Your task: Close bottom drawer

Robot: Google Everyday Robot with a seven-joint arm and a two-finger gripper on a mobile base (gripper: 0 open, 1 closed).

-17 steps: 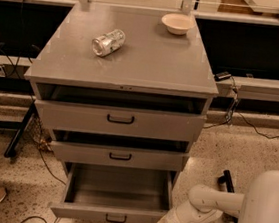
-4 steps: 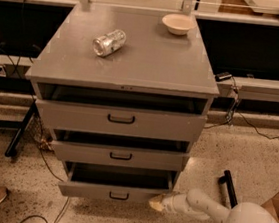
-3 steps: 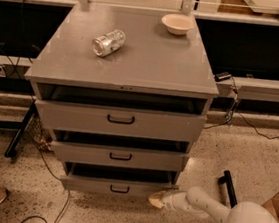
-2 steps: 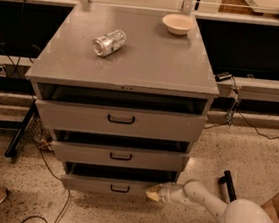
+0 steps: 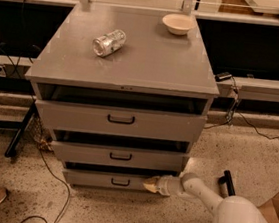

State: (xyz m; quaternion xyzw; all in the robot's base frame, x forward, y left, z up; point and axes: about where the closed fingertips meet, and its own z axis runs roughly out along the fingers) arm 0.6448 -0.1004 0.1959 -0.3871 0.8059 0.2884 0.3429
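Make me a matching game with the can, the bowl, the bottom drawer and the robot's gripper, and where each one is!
Things:
1. can
2. bowl
3. bottom drawer
4. gripper

Places:
A. back right corner, on top of the cabinet
B. lowest on the cabinet's front
C. lying on its side, on top of the cabinet
D. down low, at the right end of the bottom drawer's front

Pairs: 1-C, 2-A, 3-B, 4-D

Speckled floor, grey metal cabinet, black cables, long bench behind
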